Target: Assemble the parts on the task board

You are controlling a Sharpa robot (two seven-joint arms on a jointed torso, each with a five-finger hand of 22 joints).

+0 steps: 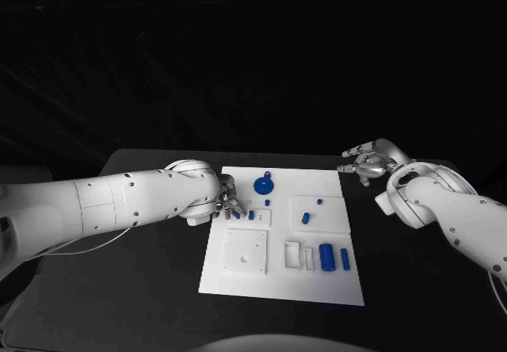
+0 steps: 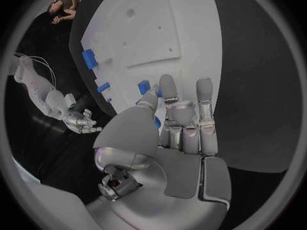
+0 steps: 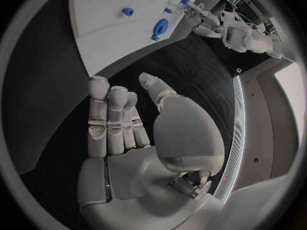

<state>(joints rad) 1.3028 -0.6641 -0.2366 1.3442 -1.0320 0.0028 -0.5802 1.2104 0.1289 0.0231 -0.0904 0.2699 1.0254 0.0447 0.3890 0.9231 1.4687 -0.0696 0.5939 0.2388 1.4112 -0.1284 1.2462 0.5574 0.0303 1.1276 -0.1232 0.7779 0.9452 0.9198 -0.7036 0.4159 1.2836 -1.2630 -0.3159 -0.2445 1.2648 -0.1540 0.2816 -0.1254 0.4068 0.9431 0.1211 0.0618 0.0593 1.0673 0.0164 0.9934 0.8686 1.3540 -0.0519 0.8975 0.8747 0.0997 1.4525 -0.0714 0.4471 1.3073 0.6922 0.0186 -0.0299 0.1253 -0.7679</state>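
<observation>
Touching left hand (image 1: 225,205): small blue part (image 1: 238,214).

White task board (image 1: 317,282), blue parts (image 1: 327,257) scattered

Blue parts (image 1: 327,257) on white task board (image 1: 317,290), black table (image 1: 127,293)

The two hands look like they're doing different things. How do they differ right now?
The left hand is over the task board's left edge, fingertips at a small blue part; the right hand is off the board, above bare black table past its far right corner. The left hand's fingers curl toward the part; the right holds nothing, fingers partly curled. Both are silver on white arms.
</observation>
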